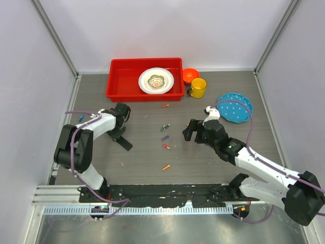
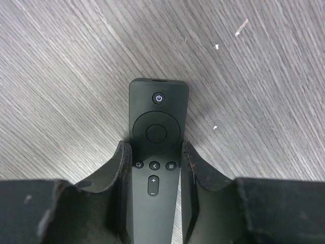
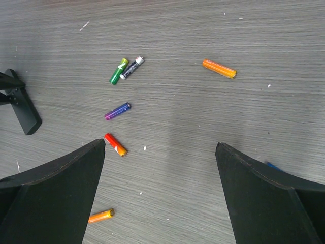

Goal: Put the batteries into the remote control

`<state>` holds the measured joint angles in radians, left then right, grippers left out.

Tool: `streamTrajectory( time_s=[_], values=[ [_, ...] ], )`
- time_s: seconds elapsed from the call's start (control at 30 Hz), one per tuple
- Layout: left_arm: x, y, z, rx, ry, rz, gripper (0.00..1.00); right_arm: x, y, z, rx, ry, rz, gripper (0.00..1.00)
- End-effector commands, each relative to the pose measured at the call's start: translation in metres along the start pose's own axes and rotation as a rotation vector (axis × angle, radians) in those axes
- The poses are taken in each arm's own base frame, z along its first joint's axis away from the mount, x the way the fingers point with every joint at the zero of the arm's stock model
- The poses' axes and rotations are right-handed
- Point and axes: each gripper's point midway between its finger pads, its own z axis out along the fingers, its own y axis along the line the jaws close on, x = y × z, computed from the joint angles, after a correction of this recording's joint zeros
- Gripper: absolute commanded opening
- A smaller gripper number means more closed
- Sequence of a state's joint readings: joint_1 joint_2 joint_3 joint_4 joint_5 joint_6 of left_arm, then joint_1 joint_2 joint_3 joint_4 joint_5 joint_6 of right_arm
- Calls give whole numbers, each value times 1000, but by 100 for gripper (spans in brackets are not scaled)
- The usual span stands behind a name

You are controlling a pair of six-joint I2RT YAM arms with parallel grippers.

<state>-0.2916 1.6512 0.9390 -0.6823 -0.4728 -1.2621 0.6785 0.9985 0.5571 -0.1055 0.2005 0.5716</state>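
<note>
Black plastic filled the left wrist view: the remote lay button-face up on the grey desk, its long axis running 12 to 6 o'clock with the power button at the 12 o'clock end. The left claw straddled it near mid-length. Its fingers pressed against both long edges, so the claw looked clamped on the remote rather than merely beside it. No slot or cover showed; with the buttons up, the battery slot was presumably on the hidden underside, and the remote would likely need turning over.

From above, the batteries lay scattered in a loose line at 3 o'clock from the remote, between the two arms.

The right claw stood wide apart and empty over bare desk. The red battery lay just off its 9 o'clock finger, not touching, slanting from 10 to 4 o'clock. This arm was plainly the nearer to the batteries, so the pick seemed to be its job. It would have to shift toward 9 o'clock and turn so that its fingers crossed the battery's axis.
</note>
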Motion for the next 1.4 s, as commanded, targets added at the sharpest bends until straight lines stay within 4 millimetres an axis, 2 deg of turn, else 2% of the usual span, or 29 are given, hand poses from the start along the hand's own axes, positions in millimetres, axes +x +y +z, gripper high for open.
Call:
streamTrajectory(
  time_s=[0.0,0.03,0.1,0.2,0.27,0.3,0.33,0.37,0.4,0.47,0.5,0.53,0.57,0.6,0.63,0.67,0.7,0.77,0.83,0.87,0.93,0.97,1.17,1.37],
  values=[
    [27,31,8,-84,97,96,19,-16,9,-6,-29,-52,17,96],
    [24,25,4,-53,88,90,13,-17,9,-7,-31,-53,16,96],
    [20,12,-10,32,88,99,10,-21,12,-9,-39,-56,18,96],
    [16,-25,-37,252,98,117,0,-28,17,-12,-51,-64,12,96],
    [17,-46,-57,386,108,145,0,-33,20,-12,-57,-73,9,96],
    [13,-63,-74,492,90,143,0,-37,22,-12,-54,-82,12,96],
    [21,-74,-90,582,119,180,0,-40,21,-12,-48,-92,15,96],
    [21,-81,-100,636,113,191,0,-42,22,-11,-45,-99,33,96],
    [17,-94,-119,734,89,187,0,-44,24,-12,-60,-113,39,96],
    [28,-107,-148,889,118,239,0,-46,30,-13,-91,-115,47,96],
    [22,-117,-170,1012,85,231,0,-46,40,-17,-139,-96,40,96],
    [28,-122,-188,1116,104,259,0,-44,46,-18,-167,-77,21,96],
    [35,-118,-190,1169,105,264,0,-44,51,-21,-190,-65,14,96],
    [18,-128,-225,1335,24,232,0,-45,55,-23,-208,-60,21,96],
    [18,-127,-237,1406,4,231,0,-45,61,-26,-243,-49,27,96],
    [26,-121,-238,1456,17,241,0,-45,65,-28,-262,-53,40,96],
    [15,-121,-265,1578,-47,220,0,-44,72,-31,-306,-41,51,96],
    [17,-114,-284,1707,-66,213,0,-41,83,-39,-393,-29,80,96],
    [21,-110,-296,1792,-62,216,0,-38,98,-47,-495,-1,121,96],
    [22,-102,-311,1892,-69,210,0,-39,102,-49,-534,-9,132,96],
    [24,-98,-317,1958,-60,178,0,-37,108,-52,-575,7,157,96],
    [21,-90,-327,2035,-101,152,0,-36,114,-56,-620,5,156,96],
    [21,-81,-341,2169,4,46,0,-45,132,-79,-773,-39,157,96],
    [24,-76,-363,2244,21,118,0,-48,141,-88,-829,-33,130,96]
  ],
)
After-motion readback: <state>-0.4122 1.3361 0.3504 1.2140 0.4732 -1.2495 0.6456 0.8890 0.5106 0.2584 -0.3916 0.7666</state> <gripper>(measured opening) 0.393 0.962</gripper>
